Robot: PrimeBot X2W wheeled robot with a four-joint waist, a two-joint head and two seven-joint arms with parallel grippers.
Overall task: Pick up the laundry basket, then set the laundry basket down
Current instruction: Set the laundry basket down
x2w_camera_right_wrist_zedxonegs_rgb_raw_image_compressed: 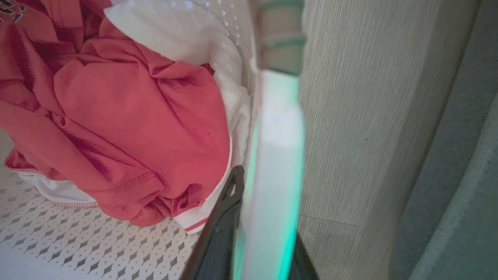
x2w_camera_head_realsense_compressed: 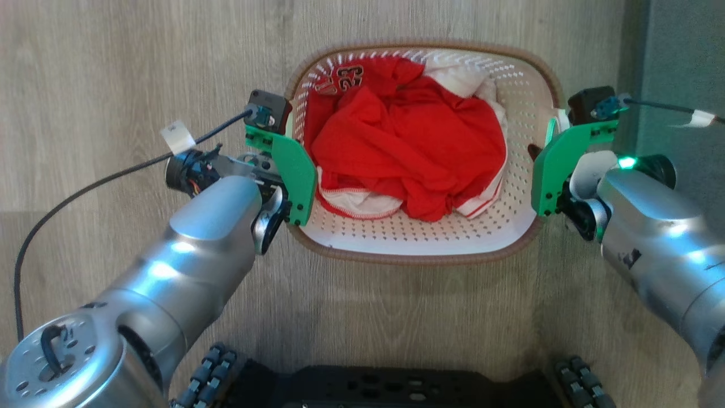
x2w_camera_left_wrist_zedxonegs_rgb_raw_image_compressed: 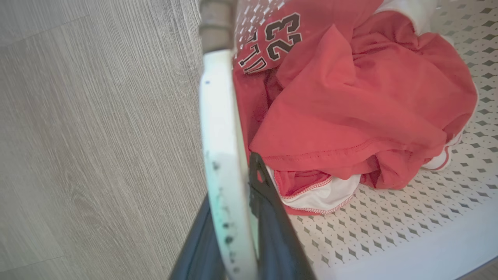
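**Between the two grippers: a loaded basket to lower level**

Between the grippers sits the basket (x2w_camera_head_realsense_compressed: 419,233), its long sides running from one hand across to the other, over a pale wood floor (x2w_camera_head_realsense_compressed: 113,68). The left gripper (x2w_camera_left_wrist_zedxonegs_rgb_raw_image_compressed: 233,202) is clamped on the white left handle (x2w_camera_left_wrist_zedxonegs_rgb_raw_image_compressed: 218,128), with one dark finger outside it and the other inside, against the basket wall. The right gripper (x2w_camera_right_wrist_zedxonegs_rgb_raw_image_compressed: 268,210) is pinched the same way on the right handle (x2w_camera_right_wrist_zedxonegs_rgb_raw_image_compressed: 278,136), which glows green from the arm's light. Crumpled red clothes (x2w_camera_head_realsense_compressed: 408,141) are heaped inside. They lie closer to the left hand's inner finger than to the right's.

The step in hand looks like the set-down, though whether the base has reached the floor cannot be read from above.

Doing it well means both arms descending together at one pace, so the rim stays flat and neither handle twists in its fingers. The hands should hold their spacing, since pulling apart would strain the thin handles and pressing inward would bow the walls. The heap sits slightly toward the left hand, so that side may sag first and should be watched. The set-down should be slow and straight, with the fingers parting only once the base rests fully.
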